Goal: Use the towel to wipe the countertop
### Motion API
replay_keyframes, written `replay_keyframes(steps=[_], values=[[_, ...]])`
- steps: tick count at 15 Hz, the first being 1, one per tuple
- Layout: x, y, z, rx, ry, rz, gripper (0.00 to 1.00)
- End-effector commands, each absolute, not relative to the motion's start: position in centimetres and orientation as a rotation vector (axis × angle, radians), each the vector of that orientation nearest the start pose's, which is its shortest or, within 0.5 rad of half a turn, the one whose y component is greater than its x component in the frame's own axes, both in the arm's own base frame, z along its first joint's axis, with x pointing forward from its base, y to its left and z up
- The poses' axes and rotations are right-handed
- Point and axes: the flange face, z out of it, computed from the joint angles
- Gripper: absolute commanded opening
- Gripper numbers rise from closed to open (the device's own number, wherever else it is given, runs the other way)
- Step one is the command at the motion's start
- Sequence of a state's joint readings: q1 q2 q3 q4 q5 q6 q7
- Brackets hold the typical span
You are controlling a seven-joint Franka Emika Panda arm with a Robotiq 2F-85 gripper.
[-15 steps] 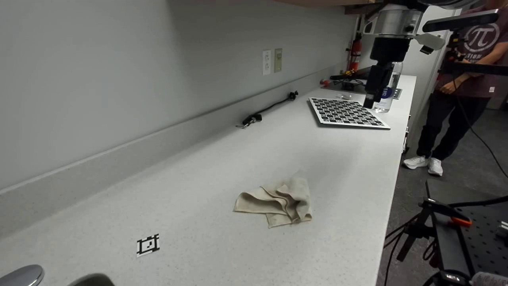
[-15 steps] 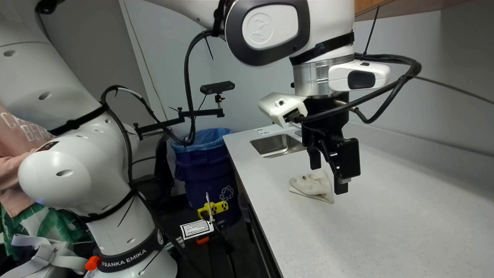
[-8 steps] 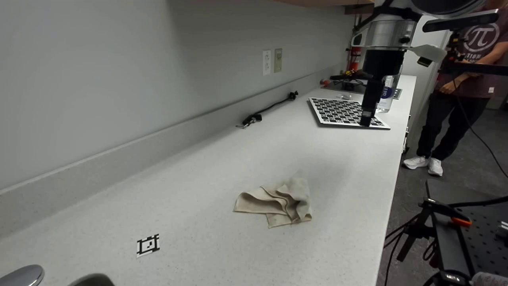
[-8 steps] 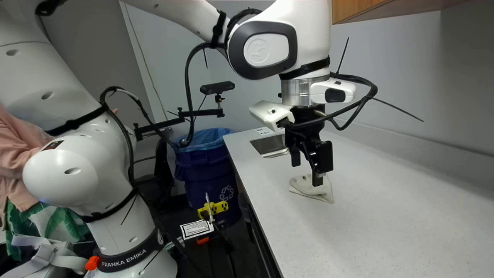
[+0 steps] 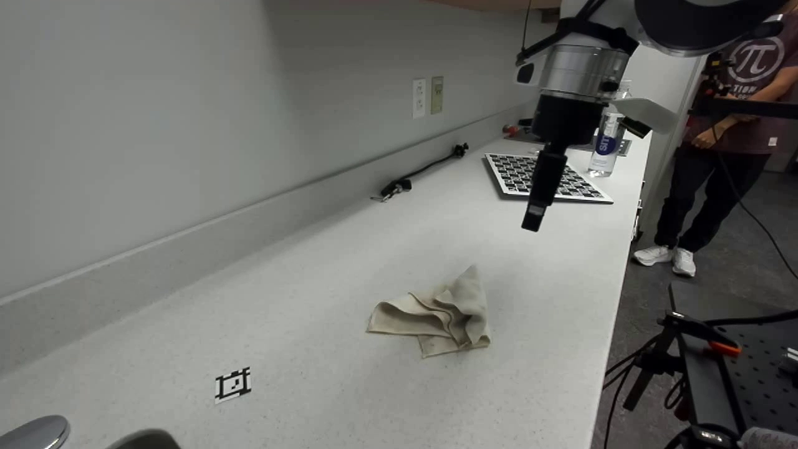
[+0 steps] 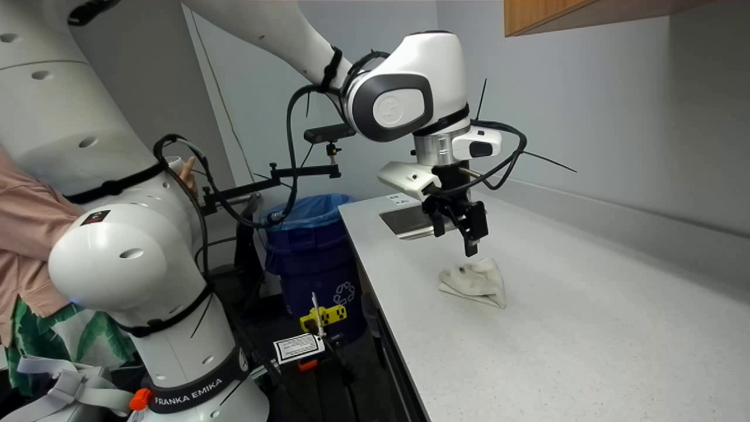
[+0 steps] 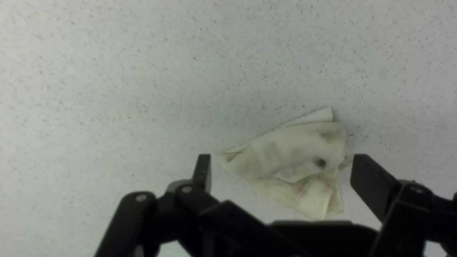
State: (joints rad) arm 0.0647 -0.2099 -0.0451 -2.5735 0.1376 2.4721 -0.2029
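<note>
— Your tool point(image 7: 282, 166) is hovering with its fingers point(image 7: 204, 171) wide apart, gripping nothing; you're presumably preparing the grasp.

— Then you're wanting a slow, vertical descent, with those fingers closing on the raised folds of the towel point(image 7: 289, 157), not skimming a flat edge.

— And where is it lying?

— It's resting crumpled on the bench point(image 5: 299, 352), below the tool and apart from it in both exterior views; in the wrist view it's showing between the fingers, nearly filling the gap.
</note>
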Motion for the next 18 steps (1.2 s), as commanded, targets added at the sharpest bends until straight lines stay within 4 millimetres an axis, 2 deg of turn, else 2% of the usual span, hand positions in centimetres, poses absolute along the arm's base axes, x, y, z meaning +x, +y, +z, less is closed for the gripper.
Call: replay_keyframes(steps=[1,2,4,9,11,18], values=[[45.1,3.6,33.9,-3.003,-0.265,-0.25,1.0],[44.7,2.5,34.3,-3.032,-0.219,-0.216,1.0],[44.8,3.6,33.9,-3.024,-0.24,-0.219,1.0],[44.7,3.4,33.8,-3.027,-0.251,-0.212,1.0],[44.6,3.8,33.0,-3.004,-0.261,-0.153,1.0],[46.2,7.6,29.3,-2.979,-0.298,-0.249,1.0]])
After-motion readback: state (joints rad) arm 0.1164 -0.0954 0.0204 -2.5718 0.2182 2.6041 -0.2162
